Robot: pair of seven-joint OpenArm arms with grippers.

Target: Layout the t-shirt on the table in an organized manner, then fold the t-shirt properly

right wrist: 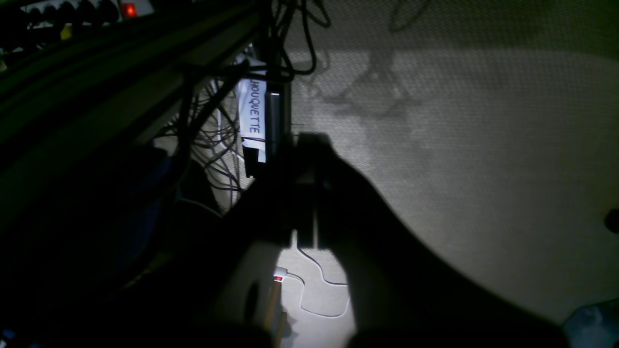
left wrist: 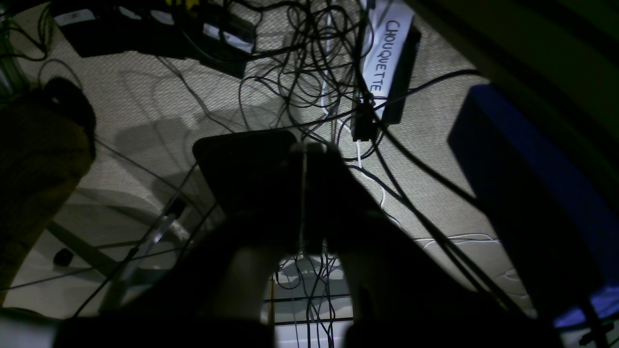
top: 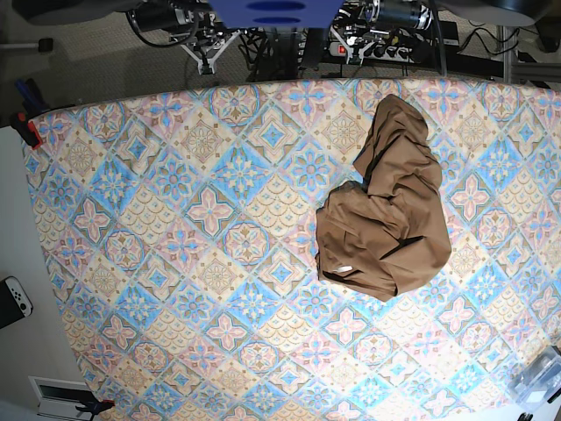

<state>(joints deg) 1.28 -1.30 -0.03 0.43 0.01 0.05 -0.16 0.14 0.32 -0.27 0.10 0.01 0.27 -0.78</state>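
While both arms hang off the table [top: 131, 263], crumpled brown t-shirt [top: 386, 219] right of its centre, white tag [top: 344, 267] showing, left gripper [left wrist: 303, 193] fingers pressed together, right gripper [right wrist: 309, 193] fingers likewise.

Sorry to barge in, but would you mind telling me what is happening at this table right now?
Nothing is being handled yet. The brown t-shirt lies crumpled in a heap on the right part of the patterned table, not laid out or folded. Both arms sit back beyond the table's far edge; the wrist cameras show only carpet and cables, each tool dark and empty.
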